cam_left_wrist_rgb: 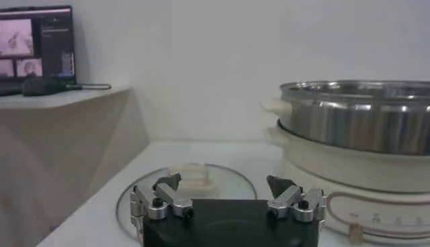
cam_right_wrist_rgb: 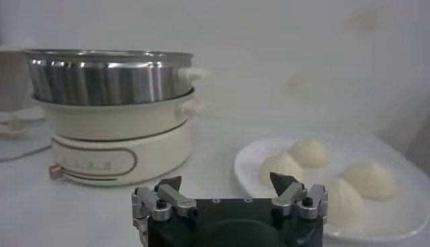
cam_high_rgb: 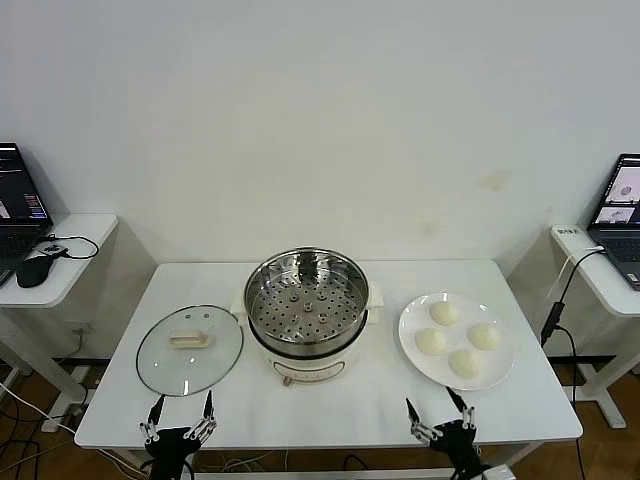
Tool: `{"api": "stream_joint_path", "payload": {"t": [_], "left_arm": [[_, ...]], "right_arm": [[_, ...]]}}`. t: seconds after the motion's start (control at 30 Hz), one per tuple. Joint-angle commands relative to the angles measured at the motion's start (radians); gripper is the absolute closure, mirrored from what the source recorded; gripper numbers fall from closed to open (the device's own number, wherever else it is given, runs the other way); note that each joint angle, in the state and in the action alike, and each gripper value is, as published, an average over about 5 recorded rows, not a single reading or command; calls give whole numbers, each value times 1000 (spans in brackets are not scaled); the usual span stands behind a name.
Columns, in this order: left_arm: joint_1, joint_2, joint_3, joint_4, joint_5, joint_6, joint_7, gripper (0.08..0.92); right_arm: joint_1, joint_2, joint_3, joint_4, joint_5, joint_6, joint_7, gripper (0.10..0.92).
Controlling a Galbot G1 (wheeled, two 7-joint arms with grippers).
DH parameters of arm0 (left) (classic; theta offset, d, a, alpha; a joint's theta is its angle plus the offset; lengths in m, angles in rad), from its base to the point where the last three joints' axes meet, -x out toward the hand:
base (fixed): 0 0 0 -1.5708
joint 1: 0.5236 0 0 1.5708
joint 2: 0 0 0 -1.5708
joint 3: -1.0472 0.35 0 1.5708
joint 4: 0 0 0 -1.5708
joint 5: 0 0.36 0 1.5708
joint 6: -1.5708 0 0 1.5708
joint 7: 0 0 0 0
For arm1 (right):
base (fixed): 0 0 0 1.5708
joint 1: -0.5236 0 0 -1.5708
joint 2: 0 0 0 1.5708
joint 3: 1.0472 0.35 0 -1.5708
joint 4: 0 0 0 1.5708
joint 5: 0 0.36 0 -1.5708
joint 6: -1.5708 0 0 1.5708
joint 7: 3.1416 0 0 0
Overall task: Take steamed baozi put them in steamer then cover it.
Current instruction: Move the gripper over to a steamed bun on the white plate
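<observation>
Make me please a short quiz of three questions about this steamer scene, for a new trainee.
1. True or false: the glass lid covers the steamer.
2. How many baozi lie on the white plate?
3. Which is nearest the left claw? A) lid B) plate C) laptop

Key: 1 false, it lies on the table beside the steamer; 2 four; 3 A. Both the left and the right claw are open and empty.

Lab setting: bare white wall [cam_high_rgb: 320, 120], laptops [cam_high_rgb: 18, 200] glowing on side desks [cam_high_rgb: 70, 260] at both frame edges, cables [cam_high_rgb: 20, 410] trailing lower left.
</observation>
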Motion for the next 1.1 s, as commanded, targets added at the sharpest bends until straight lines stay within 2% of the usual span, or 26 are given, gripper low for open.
{"api": "stream_joint_path", "payload": {"t": [0.03, 0.3, 0.6, 0.83, 1.1], "left_arm": [[-27, 16, -7, -18, 48, 25, 25, 177], [-39, 19, -6, -16, 61, 41, 28, 177], [-39, 15, -27, -13, 110, 33, 24, 177], [-34, 8, -47, -20, 131, 23, 21, 177], [-27, 8, -59, -17, 133, 22, 21, 177]], "right_arm": [[98, -110, 45, 2, -124, -36, 13, 203], [291, -350, 69, -127, -279, -67, -75, 203], [598, -564, -67, -358, -564, -41, -295, 203], [995, -689, -379, -571, -528, 1, -473, 202], [1412, -689, -812, -730, -391, 9, -684, 203]]}}
